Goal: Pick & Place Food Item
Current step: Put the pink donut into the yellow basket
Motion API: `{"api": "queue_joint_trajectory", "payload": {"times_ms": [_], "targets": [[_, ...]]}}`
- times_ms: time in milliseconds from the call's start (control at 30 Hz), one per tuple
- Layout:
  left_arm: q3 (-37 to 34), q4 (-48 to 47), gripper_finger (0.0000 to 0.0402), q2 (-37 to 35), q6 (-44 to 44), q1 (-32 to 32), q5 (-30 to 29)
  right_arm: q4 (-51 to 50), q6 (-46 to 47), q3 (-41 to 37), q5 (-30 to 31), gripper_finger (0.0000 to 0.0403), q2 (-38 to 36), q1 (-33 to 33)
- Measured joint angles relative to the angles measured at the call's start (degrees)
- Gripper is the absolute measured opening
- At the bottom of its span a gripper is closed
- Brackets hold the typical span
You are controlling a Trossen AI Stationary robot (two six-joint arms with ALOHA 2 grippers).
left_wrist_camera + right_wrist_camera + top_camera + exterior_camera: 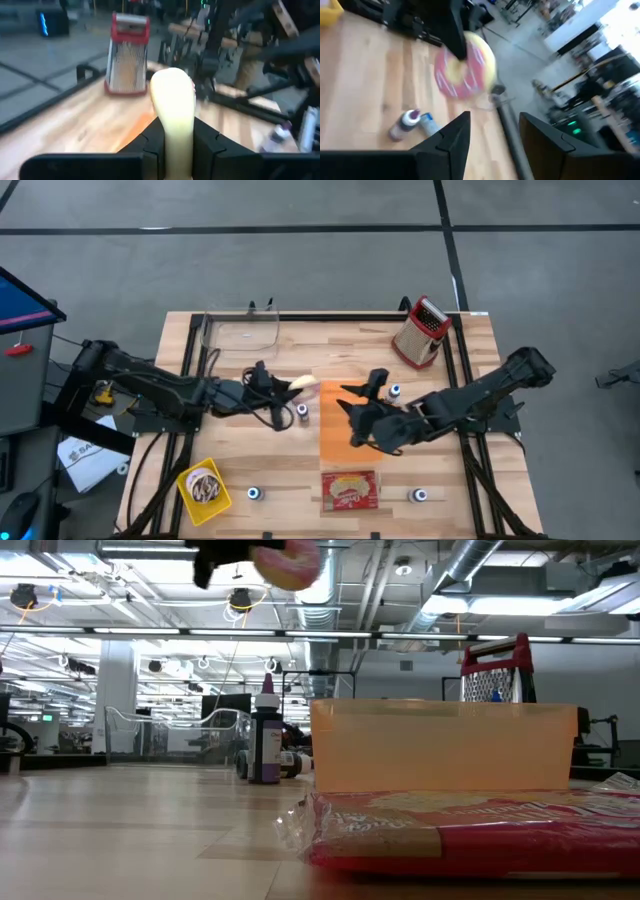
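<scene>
A doughnut with pink frosting (465, 67) and a pale yellow rim (174, 100) is held in the air by my left gripper (290, 390), left of the orange bin (338, 430). In the low view the doughnut (290, 562) shows high above the table. My right gripper (348, 412) is open and empty over the orange bin's far end, its fingers (452, 137) pointing toward the doughnut. My left gripper pinches the doughnut between its two fingers (152, 145), one on each flat face, at the part of the ring nearest the gripper (175, 137). The fingers come about level from the table's left. The doughnut stands on edge, lifted clear of the table.
A wrapped red food packet (350, 490) lies near the front edge. A cheese grater (422, 330) stands at the back right, a clear tub (240, 330) at the back left, a yellow tub (205, 485) at the front left. Small bottles (302, 412) stand about the table.
</scene>
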Motion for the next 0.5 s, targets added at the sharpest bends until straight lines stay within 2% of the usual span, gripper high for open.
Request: {"api": "queue_joint_trajectory", "payload": {"times_ms": [167, 367, 500], "targets": [[0.0, -16.1, 0.0051, -9.9, -9.5, -1.8, 6.6, -9.0, 11.2, 0.0, -0.1, 0.0183, -3.7, 2.5], [0.0, -32.3, 0.0051, -19.2, -22.8, -2.2, 20.4, -15.1, 20.2, 0.0, -0.2, 0.0198, -6.2, 5.8], [0.0, -41.0, 0.0051, -21.8, -28.4, -2.8, 29.6, -15.3, 21.7, 0.0, -0.1, 0.0197, -6.3, 7.6]]}}
